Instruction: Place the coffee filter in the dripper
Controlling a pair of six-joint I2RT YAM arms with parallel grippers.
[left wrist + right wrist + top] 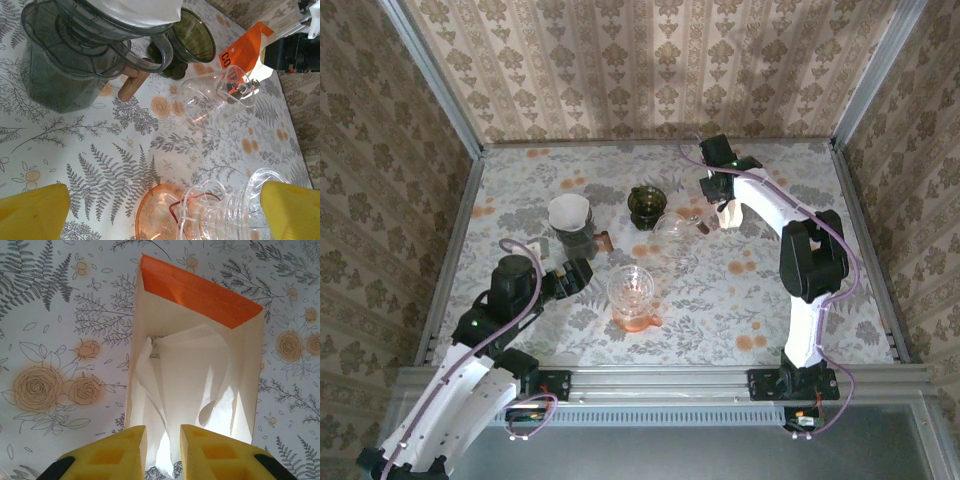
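The only writing that can be read is on the filter packet (248, 44), seen from the left wrist camera. Its orange band (239, 50) carries two bold black capital letters, "CO", printed near the band's lower corner and tilted with the packet. Whatever follows those letters cannot be made out. From the right wrist camera the same orange band appears plain, with no lettering legible on it.

You face fern-and-flower-print table (770, 300); damask-papered walls (650, 70) behind and flanking table, metal rail (660, 384) along table's near edge.
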